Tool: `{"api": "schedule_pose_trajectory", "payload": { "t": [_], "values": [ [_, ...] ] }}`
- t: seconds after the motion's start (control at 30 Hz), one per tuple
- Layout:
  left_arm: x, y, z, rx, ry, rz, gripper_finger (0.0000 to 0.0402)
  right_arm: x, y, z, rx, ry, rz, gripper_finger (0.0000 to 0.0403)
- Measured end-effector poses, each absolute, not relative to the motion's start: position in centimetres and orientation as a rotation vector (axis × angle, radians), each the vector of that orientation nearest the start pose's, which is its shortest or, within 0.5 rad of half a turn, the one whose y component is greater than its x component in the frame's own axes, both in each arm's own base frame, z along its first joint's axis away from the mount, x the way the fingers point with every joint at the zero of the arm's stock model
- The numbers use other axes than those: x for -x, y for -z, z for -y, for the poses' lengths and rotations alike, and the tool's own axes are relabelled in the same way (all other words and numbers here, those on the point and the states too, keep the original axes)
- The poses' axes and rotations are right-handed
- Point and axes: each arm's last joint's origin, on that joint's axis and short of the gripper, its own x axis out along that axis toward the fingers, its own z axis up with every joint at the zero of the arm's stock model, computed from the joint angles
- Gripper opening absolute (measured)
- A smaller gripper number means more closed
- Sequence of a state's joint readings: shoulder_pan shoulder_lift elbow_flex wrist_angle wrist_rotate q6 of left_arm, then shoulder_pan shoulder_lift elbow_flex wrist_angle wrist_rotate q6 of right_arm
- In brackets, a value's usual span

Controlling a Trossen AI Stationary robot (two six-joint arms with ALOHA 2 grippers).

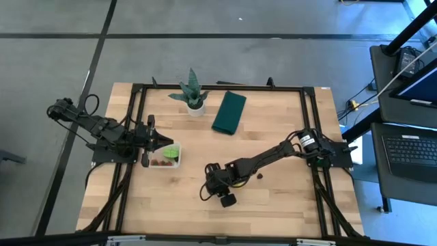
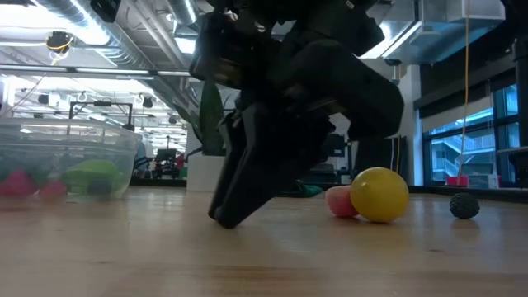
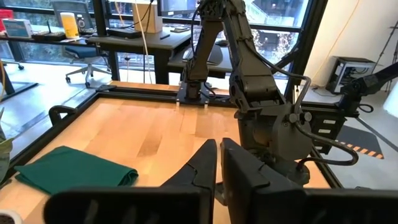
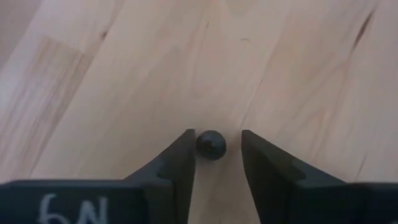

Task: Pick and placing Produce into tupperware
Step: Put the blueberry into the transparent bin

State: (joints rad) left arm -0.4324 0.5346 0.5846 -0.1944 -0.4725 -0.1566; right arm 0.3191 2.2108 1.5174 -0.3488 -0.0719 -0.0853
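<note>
A small dark berry (image 4: 211, 144) lies on the bare wood of the worktop (image 1: 273, 130) between my right fingers (image 4: 177, 163). One finger touches its side; the other stands just apart from it, so the berry is bracketed rather than pinched, and the fingers are part-spread. My right gripper (image 1: 207, 193) is down at the near middle of the worktop, tips at the wood, the arm reaching in from the right edge.

Just to the right of it, seen level across the wood, a yellow ball (image 2: 379, 195) sits touching a pink piece (image 2: 337, 200), and another dark berry (image 2: 464, 205) rests farther right, apart from both.

Over on the left side stands the clear container (image 1: 166, 156). In it lie a light green leafy piece (image 1: 171, 150) and some red pieces (image 2: 15, 183), with something small and dark among them.

My left gripper (image 1: 153, 142) is at the left edge of that container, its fingers (image 3: 202, 167) pressed together on nothing.

At the far side of the worktop a folded green cloth (image 1: 229, 113) lies beside a small potted plant (image 1: 192, 92).
</note>
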Motion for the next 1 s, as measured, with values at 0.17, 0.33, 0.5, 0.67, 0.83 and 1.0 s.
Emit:
{"api": "schedule_pose_trajectory", "payload": {
  "t": [0.17, 0.33, 0.5, 0.67, 0.83, 1.0],
  "values": [
    [-12.1, -29.7, 4.1, 0.094, -0.050, -0.126, 0.0030, -42.9, -12.1, -14.4, 0.207, -0.399, -1.035, 0.0108],
    [-12.1, -29.7, 4.1, 0.094, -0.050, -0.126, 0.0040, -42.9, -12.2, -14.4, 0.208, -0.399, -1.036, 0.0080],
    [-12.1, -29.7, 4.1, 0.094, -0.050, -0.126, 0.0048, -43.2, -12.5, -14.5, 0.207, -0.400, -1.029, 0.0063],
    [-12.1, -29.7, 4.1, 0.094, -0.050, -0.125, 0.0054, -43.4, -12.6, -14.4, 0.201, -0.395, -1.026, 0.0064],
    [-12.1, -29.7, 4.1, 0.095, -0.050, -0.125, 0.0059, -44.2, -13.5, -13.6, 0.191, -0.377, -1.015, 0.0061],
    [-12.1, -29.8, 4.1, 0.099, -0.049, -0.115, 0.0064, -46.3, -16.4, -12.0, 0.167, -0.340, -0.917, 0.0062]
  ]
}}
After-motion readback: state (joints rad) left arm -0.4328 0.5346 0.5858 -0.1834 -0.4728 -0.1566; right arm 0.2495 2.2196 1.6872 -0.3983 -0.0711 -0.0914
